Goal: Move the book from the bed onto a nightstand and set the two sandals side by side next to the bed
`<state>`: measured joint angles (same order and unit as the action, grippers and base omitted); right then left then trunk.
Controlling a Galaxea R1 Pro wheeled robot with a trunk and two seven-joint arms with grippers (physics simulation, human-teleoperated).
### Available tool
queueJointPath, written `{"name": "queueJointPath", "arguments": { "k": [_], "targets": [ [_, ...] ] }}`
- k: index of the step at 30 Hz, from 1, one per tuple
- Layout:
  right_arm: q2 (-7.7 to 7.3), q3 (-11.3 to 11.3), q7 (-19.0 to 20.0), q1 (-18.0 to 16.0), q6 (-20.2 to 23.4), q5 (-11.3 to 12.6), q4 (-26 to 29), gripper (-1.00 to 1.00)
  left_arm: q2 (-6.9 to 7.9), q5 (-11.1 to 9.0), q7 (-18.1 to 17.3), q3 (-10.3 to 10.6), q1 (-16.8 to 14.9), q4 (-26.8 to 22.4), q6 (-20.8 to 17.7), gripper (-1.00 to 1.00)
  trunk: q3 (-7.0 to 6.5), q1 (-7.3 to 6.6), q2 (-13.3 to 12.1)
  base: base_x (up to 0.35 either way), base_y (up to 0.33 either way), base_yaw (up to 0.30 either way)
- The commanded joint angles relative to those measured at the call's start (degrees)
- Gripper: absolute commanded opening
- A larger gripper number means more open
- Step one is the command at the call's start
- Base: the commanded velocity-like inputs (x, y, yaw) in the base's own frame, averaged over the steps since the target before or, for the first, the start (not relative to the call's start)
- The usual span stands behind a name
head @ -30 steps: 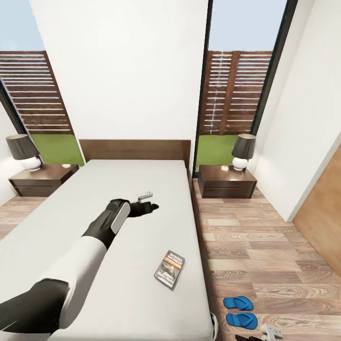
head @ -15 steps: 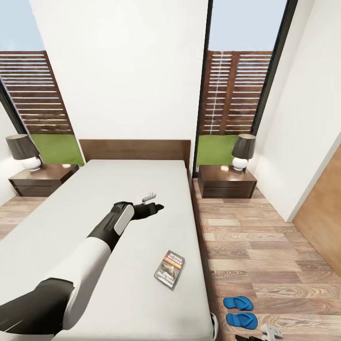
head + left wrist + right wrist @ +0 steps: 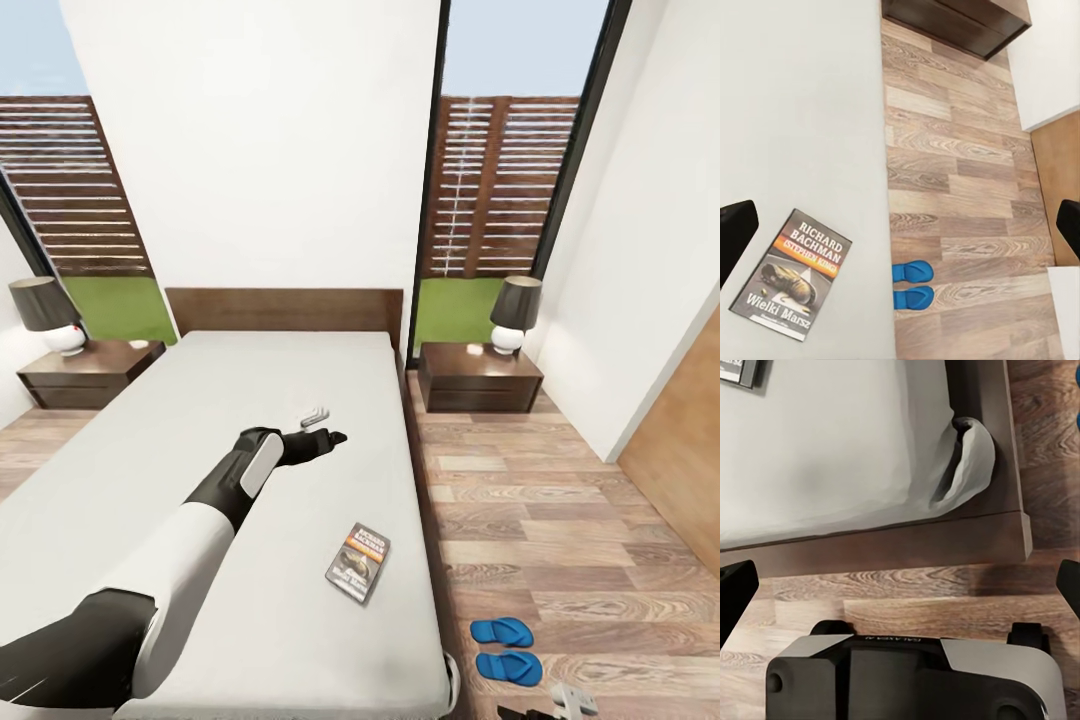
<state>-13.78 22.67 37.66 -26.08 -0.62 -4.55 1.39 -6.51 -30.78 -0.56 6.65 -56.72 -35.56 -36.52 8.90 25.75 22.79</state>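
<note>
Left nightstand carries a lamp. Left arm reaches over the bed; left gripper hangs above the mid-mattress with jaws wide, holding nothing. Book lies flat near the bed's right edge. Two blue sandals sit side by side on the floor beside the bed. Right nightstand stands beyond them. Right gripper: jaws spread wide, empty.

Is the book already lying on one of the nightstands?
No, the book lies on the bed's grey mattress, far from both nightstands.
</note>
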Motion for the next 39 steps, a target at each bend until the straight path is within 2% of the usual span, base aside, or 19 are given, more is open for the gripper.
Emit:
{"name": "queueJointPath", "arguments": {
  "k": [1, 4, 8, 9, 11, 12, 13, 16, 18, 24, 39],
  "targets": [
    [-0.02, 0.45, 0.20, -0.07, -0.07, -0.47, -0.01, 1.00, 0.01, 0.02, -0.09, 0.03, -0.02, -0.04, -0.21, 1.00, 0.21, 0.03, 0.13, 0.000, 0.000, 0.000],
    [-0.48, 0.45, 0.21, -0.06, -0.08, -0.46, 0.01, 1.00, -0.02, 0.02, -0.17, 0.08, 0.02, -0.04, -0.15, 1.00, 0.48, 0.03, 0.13, 0.000, 0.000, 0.000],
    [-3.10, 0.57, 0.27, -0.05, 0.09, 0.57, -0.05, 1.00, 0.00, 0.02, -0.16, 0.08, 0.03, -0.04, -0.15, 1.00, 0.84, 0.03, 0.13, 0.000, 0.000, 0.000],
    [-4.67, 0.59, 0.29, -0.06, 0.14, 2.85, -0.08, 1.00, 0.00, 0.02, -0.15, 0.10, 0.03, -0.04, -0.16, 1.00, 0.93, 0.03, 0.13, 0.000, 0.000, 0.000],
    [-6.69, 0.61, 0.26, -0.08, 0.16, 7.53, -0.18, 1.00, -0.01, 0.02, -0.20, 0.11, 0.03, -0.04, -0.19, 1.00, 1.11, 0.03, 0.13, 0.000, 0.000, 0.000],
    [-7.20, 0.60, 0.25, -0.07, 0.16, 8.90, -0.21, 1.00, -0.02, 0.02, -0.21, 0.11, 0.03, -0.04, -0.20, 1.00, 1.20, 0.03, 0.13, 0.000, 0.000, 0.000],
    [-8.58, 0.54, 0.19, -0.06, 0.13, 12.92, -0.36, 1.00, -0.03, 0.02, -0.22, 0.11, 0.03, -0.04, -0.21, 1.00, 1.29, 0.03, 0.13, 0.000, 0.000, 0.000],
    [-9.99, 0.34, 0.15, -0.06, 0.05, 17.81, -0.62, 1.00, -0.02, 0.02, -0.23, 0.11, 0.03, -0.04, -0.22, 1.00, 1.55, 0.03, 0.13, 0.000, 0.000, 0.000],
    [-10.48, 0.23, 0.12, -0.07, -0.02, 19.77, -0.77, 1.00, -0.03, 0.02, -0.23, 0.11, 0.03, -0.04, -0.22, 1.00, 1.73, 0.03, 0.13, 0.000, 0.000, 0.000],
    [-10.68, 0.19, 0.05, -0.03, -0.06, 20.62, -0.94, 1.00, -0.05, 0.02, -0.28, 0.11, 0.03, -0.04, -0.22, 1.00, 2.27, 0.03, 0.13, 0.000, 0.000, 0.000],
    [-10.74, 0.19, 0.04, -0.04, -0.23, 20.72, -0.93, 1.00, -0.08, -0.04, -0.32, 0.12, 0.03, -0.04, -0.13, 1.00, 3.62, 0.03, 0.13, 0.000, 0.000, 0.000]
  ]
}}
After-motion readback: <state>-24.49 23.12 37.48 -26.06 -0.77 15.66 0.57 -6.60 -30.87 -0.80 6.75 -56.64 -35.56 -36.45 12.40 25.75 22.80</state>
